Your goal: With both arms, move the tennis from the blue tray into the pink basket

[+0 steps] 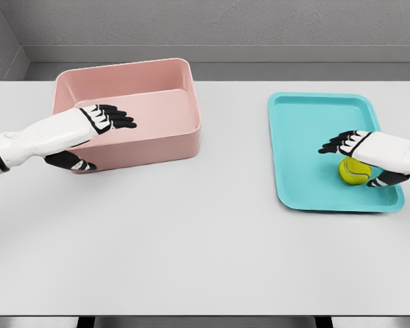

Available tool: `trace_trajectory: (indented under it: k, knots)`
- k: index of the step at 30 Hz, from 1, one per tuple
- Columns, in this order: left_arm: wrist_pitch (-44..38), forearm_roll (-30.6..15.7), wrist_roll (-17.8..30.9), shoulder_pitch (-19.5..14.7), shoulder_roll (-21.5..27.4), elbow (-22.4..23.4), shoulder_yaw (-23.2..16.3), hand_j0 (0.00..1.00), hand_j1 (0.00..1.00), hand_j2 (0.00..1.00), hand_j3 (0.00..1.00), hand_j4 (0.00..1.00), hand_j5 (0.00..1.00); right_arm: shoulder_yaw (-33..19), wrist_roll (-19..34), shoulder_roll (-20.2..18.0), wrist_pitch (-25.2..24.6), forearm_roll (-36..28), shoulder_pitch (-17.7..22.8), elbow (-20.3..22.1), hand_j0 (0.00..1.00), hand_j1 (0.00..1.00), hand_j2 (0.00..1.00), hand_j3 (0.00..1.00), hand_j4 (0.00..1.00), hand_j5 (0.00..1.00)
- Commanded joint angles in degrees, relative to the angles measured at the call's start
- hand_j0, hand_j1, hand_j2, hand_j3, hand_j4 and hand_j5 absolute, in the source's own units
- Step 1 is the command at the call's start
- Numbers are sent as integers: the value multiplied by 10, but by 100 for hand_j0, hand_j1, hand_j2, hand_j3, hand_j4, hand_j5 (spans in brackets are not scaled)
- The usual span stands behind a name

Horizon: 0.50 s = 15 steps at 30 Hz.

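Observation:
A yellow-green tennis ball (353, 171) lies on the blue tray (307, 137) toward its near right corner. My right hand (352, 154) hovers just over the ball, fingers stretched left above it and thumb down at its right side; the fingers are spread and not closed on the ball. The pink basket (160, 143) stands at the far left, with nothing visible inside. My left hand (99, 137) hangs over the basket's left front part, open, fingers pointing right, thumb below in front of the basket's wall.
The white table (191, 239) extends wide between the basket and the tray and toward its near edge. A grey wall runs behind the table's far edge.

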<state>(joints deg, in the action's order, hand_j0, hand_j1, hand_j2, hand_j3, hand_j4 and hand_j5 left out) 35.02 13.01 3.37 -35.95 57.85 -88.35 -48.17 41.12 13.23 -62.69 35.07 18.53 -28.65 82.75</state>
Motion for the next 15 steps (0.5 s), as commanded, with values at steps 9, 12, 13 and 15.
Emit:
trace_trajectory:
  k: [9,12,13,15]
  knots:
    - [0,-5,53,3,2,-12,0,100,100,100,100,100,100,-3,3,0,-1,-3,7,-38,100,100,100,100,100,100]
    - [0,-5,54,3,3,-18,1,100,100,100,100,100,100,-3,3,7,-1,-3,6,-41,100,100,100,100,100,100]
    - [0,-6,54,3,4,-18,1,100,100,100,100,100,100,-4,2,10,-1,-2,4,-41,100,100,100,100,100,100]
    - [0,-5,54,3,7,-31,1,100,100,100,100,100,100,-4,1,17,-1,-3,0,-39,100,100,100,100,100,100]
